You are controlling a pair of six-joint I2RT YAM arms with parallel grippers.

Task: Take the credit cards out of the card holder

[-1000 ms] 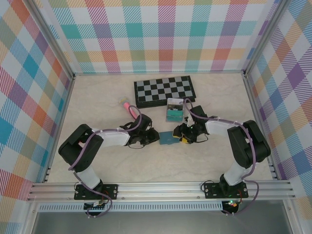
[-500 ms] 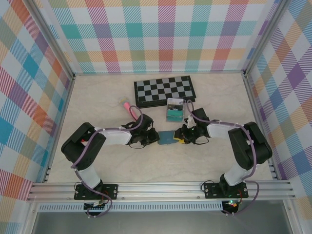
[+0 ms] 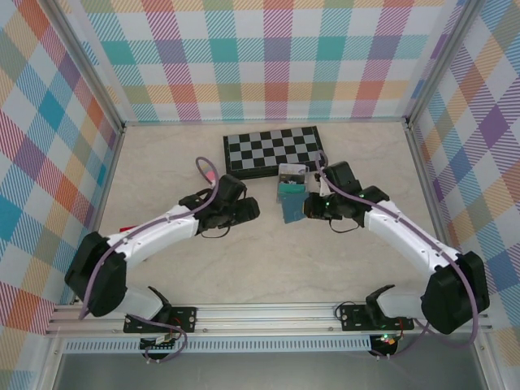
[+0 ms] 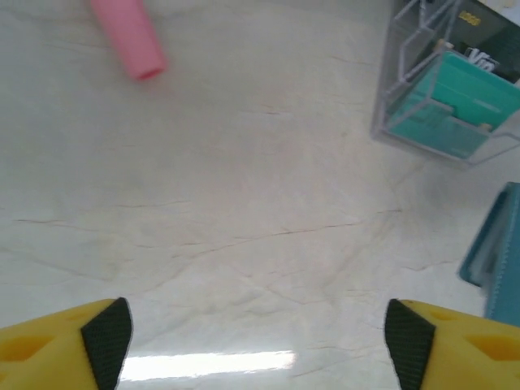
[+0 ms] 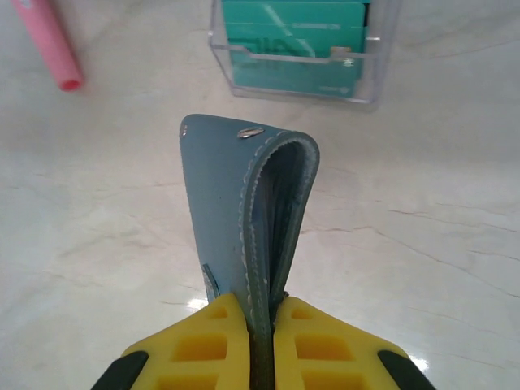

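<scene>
Sticking out between the clenched jaws of the right gripper (image 5: 260, 323), the holder (image 5: 231, 219) is standing edge-on. The left gripper (image 4: 258, 337) is hanging open and empty beside it.

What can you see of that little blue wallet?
The card holder is a small blue-grey wallet, leather-like, with pale stitching along its edges and a small metal stud near one corner. It is folded nearly shut, standing on edge, and the right gripper pinches its near end, just short of a clear box.
</scene>
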